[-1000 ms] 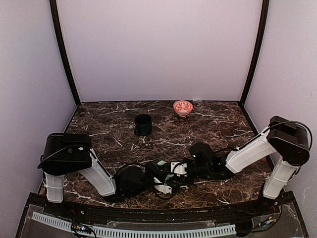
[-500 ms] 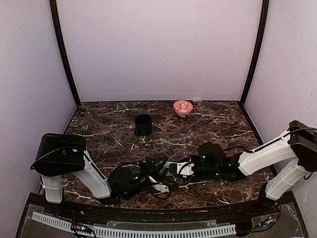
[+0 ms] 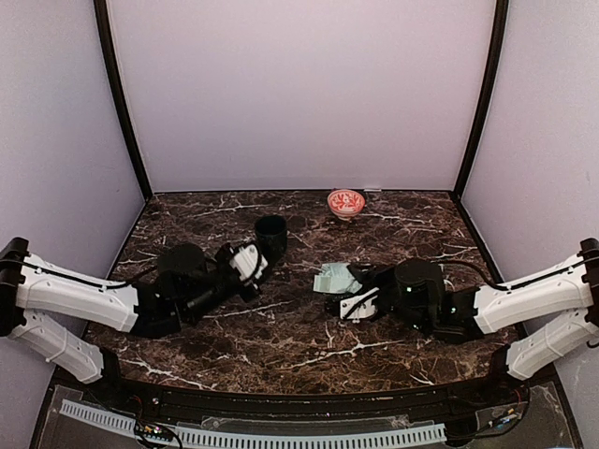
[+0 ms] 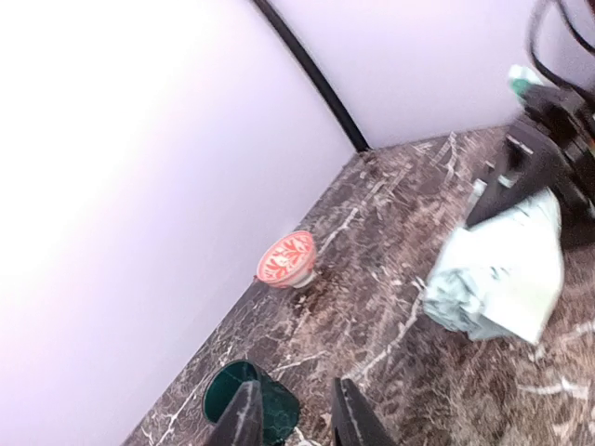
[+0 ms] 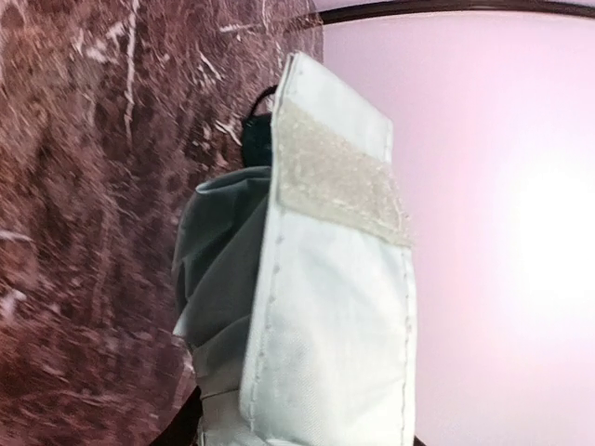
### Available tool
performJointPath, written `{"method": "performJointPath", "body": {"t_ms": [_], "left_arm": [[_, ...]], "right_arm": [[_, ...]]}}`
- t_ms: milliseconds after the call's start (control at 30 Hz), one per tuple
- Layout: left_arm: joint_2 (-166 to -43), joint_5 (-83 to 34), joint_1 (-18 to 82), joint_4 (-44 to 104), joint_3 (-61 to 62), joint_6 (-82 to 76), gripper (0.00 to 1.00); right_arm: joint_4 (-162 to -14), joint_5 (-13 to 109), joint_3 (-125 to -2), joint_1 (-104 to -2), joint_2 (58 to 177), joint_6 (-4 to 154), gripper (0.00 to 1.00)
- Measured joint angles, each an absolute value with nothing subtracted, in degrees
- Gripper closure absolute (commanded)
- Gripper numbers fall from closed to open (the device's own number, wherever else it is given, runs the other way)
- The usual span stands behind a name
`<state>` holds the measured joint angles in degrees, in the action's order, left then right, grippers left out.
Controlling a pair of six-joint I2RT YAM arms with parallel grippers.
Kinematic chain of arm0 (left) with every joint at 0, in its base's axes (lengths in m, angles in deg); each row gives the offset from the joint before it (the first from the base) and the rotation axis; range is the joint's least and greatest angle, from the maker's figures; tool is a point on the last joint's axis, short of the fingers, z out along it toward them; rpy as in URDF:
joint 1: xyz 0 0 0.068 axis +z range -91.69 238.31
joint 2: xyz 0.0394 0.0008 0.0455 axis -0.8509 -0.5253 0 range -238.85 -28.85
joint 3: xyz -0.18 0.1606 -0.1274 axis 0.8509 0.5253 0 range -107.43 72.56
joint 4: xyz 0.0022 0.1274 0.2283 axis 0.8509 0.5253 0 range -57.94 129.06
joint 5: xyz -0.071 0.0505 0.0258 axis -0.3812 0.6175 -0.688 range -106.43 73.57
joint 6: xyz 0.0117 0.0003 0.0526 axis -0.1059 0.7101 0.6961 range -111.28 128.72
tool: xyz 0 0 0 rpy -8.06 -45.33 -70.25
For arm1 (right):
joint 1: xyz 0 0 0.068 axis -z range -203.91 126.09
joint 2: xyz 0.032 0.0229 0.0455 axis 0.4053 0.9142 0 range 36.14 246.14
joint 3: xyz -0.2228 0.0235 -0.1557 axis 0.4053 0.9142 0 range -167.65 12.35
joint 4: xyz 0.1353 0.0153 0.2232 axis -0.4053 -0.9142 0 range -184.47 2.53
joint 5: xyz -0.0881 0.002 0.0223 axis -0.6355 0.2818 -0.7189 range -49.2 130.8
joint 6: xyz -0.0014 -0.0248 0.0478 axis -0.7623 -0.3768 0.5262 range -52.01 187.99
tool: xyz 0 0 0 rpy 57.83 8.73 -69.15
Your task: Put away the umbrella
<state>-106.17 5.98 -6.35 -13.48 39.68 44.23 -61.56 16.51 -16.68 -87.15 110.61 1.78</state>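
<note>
arms [image 3: 84, 297] stretched low, right fingers [image 4: 509, 181] on umbrella [image 3: 334, 278]

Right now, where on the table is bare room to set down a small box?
Widest: the strip of table between the umbrella and the near edge. Also: the far right corner, past the bowl, and the far left corner, left of the mug. Crowded: the middle, where the left gripper sits by the mug and the right gripper holds the umbrella.
</note>
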Motion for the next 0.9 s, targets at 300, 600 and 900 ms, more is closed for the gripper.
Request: {"method": "performJointPath", "body": {"t_ms": [300,600,900], "left_arm": [[-107.04,-15.20,0.66,10.32,17.87,31.20,0.63],[-111.45,-33.93,6.41,16.53,19.03,20.80,0.55],[-111.72,-44.64,6.17,18.15,18.61,19.57,0.62]], "right_arm": [[-49.93,10.54,-19.07,-87.13,112.49,-23.47,1.00],[-48.42,11.00,-21.97,-85.58,112.34,-26.44,1.00],[-47.68,11.18,-22.70,-84.25,113.13,-26.16,1.00]]}}
